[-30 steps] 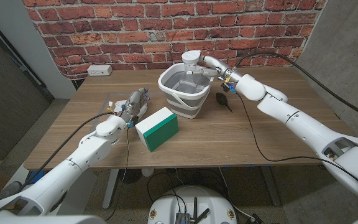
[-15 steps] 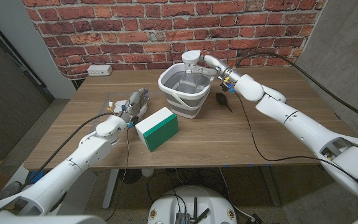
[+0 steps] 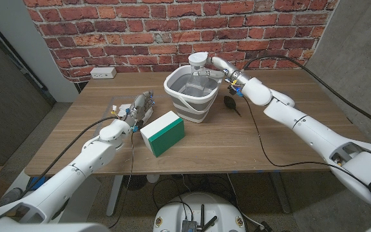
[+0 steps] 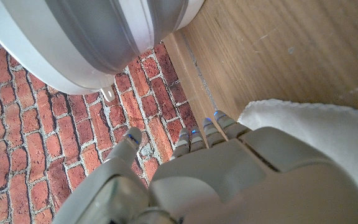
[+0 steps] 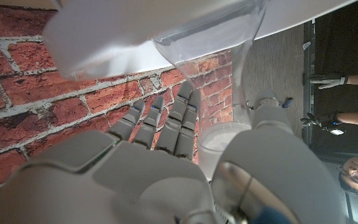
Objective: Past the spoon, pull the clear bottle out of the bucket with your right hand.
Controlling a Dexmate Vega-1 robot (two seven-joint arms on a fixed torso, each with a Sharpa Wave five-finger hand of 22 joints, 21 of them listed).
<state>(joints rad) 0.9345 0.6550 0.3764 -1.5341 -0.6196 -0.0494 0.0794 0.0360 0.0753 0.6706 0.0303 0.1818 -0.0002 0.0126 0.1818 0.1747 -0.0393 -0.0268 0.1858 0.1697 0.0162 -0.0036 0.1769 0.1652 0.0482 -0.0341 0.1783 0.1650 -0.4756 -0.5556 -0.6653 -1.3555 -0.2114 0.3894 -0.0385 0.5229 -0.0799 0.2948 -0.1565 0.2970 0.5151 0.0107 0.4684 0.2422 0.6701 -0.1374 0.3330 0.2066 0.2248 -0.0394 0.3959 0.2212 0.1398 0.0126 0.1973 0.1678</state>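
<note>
A grey bucket with a white rim [image 3: 187, 103] stands at the table's far middle. The clear bottle [image 3: 198, 64], capped in white, stands upright in the bucket. My right hand [image 3: 215, 67] is closing around it from the right. In the right wrist view the clear bottle [image 5: 219, 81] runs between the thumb and fingers [image 5: 166, 118] of my right hand [image 5: 185, 168], under its white cap. A black spoon [image 3: 231, 103] lies right of the bucket, below my right forearm. My left hand [image 3: 140, 105] hovers above a white cloth, holding nothing.
A green and white box [image 3: 163, 133] lies in front of the bucket, beside my left hand. The white cloth [image 4: 316, 130] sits under my left hand [image 4: 229, 180], with the bucket [image 4: 104, 37] beyond. A wall socket [image 3: 103, 73] and brick wall bound the far edge. A person [image 5: 347, 118] is at the side.
My right forearm has edged slightly toward the bucket. The bottle stays in the bucket. The left arm has not moved.
</note>
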